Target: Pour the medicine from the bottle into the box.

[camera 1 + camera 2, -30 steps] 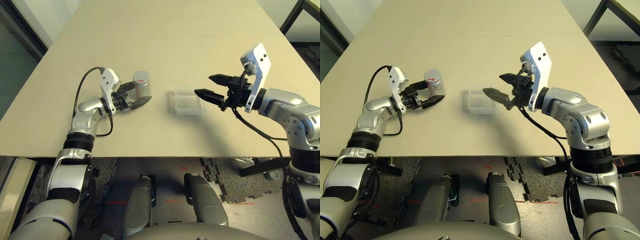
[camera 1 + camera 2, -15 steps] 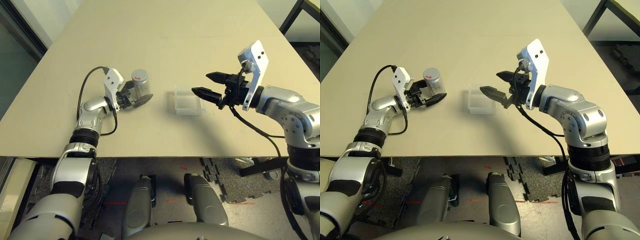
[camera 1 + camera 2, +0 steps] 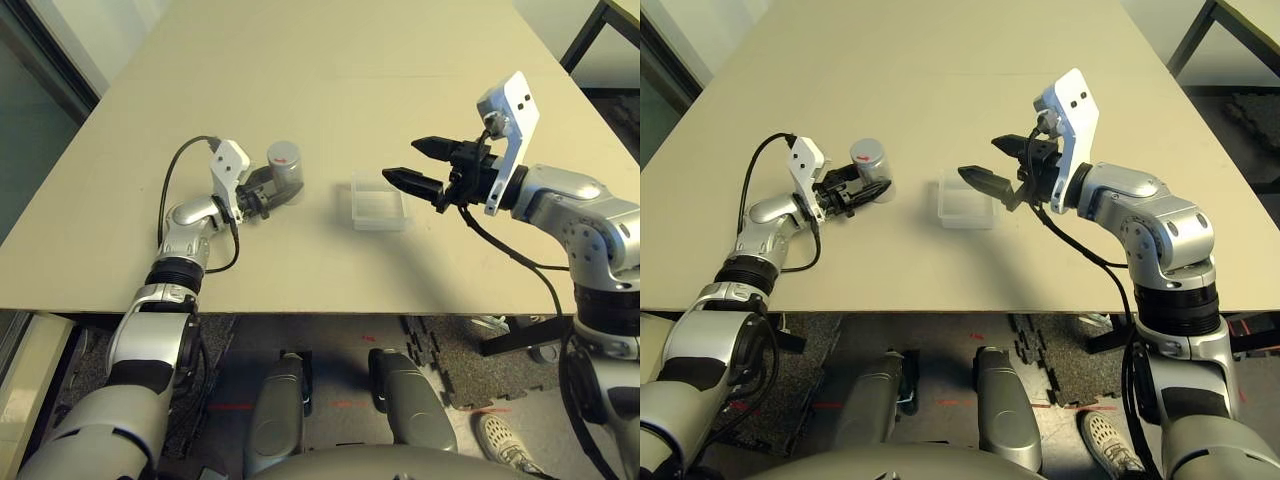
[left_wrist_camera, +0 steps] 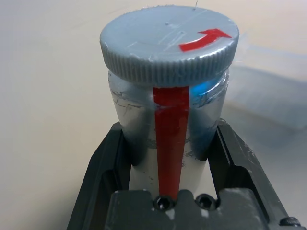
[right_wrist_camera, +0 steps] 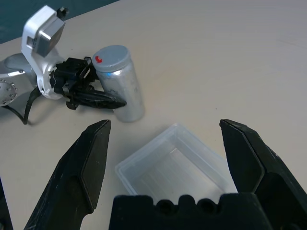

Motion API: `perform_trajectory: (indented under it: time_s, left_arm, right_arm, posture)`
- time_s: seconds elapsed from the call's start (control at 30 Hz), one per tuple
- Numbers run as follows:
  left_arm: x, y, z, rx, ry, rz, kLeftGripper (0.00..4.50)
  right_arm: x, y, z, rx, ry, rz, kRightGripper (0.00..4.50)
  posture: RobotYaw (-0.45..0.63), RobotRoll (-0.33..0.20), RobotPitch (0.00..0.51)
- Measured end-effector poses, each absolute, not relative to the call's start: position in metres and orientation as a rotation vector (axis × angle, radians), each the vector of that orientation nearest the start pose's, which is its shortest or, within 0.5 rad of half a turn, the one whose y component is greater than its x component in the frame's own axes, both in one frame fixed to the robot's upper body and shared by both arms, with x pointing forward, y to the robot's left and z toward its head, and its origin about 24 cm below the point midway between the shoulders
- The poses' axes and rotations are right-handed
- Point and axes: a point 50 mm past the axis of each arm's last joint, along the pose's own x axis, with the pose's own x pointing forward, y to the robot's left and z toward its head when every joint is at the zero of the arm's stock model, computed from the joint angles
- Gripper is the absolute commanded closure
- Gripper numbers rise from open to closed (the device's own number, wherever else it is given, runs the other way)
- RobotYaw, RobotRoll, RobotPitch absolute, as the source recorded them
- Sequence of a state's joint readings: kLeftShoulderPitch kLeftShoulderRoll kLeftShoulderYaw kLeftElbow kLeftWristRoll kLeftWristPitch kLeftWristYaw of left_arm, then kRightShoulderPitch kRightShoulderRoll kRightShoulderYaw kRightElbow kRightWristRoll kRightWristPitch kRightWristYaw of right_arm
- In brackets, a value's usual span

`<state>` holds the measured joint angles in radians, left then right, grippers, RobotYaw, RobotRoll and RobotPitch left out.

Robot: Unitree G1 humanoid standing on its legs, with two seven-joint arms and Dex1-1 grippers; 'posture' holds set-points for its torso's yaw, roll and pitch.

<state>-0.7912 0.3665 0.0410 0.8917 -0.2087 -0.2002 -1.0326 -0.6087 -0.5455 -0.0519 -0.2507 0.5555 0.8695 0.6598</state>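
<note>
The bottle (image 3: 287, 168), silvery-grey with a red stripe and a grey cap marked in red, stands capped on the table left of centre. My left gripper (image 3: 268, 190) is shut on the bottle's lower body; in the left wrist view its black fingers (image 4: 109, 153) press both sides of the bottle (image 4: 170, 72). The box (image 3: 378, 201), a shallow clear tray, lies in the middle of the table. My right gripper (image 3: 405, 162) hovers open just right of and above the box, fingers pointing left, holding nothing. The right wrist view shows the box (image 5: 180, 165) below and the bottle (image 5: 119, 81) beyond.
The tan table (image 3: 330, 80) stretches bare behind the bottle and box. A black cable (image 3: 175, 165) loops from my left wrist. The table's near edge (image 3: 330, 312) runs just below both forearms. A dark table leg (image 3: 590, 30) stands at the far right.
My left gripper has slid in around the bottle and shut on it. My right gripper has risen slightly beside the box and stayed open.
</note>
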Motion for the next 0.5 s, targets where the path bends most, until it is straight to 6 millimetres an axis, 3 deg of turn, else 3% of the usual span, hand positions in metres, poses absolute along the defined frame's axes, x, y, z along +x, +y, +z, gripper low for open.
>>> perform_trajectory:
  time_s: [0.2, 0.37, 0.5]
  left_arm:
    - [0.366, 0.160, 0.158, 0.159, -0.112, -1.067, 2.09]
    - [0.363, 0.147, 0.166, 0.164, -0.086, -1.157, 2.09]
    - [0.362, 0.140, 0.167, 0.158, -0.074, -1.183, 2.09]
  right_arm:
    - [0.300, -0.137, 0.222, -0.108, 0.026, 0.951, 0.00]
    - [0.301, -0.111, 0.229, -0.144, -0.029, 1.021, 0.00]
    - [0.305, -0.103, 0.235, -0.206, -0.084, 1.007, 0.00]
  posture:
    - [-0.14, 0.000, 0.140]
    - [-0.15, 0.000, 0.140]
    - [-0.15, 0.000, 0.141]
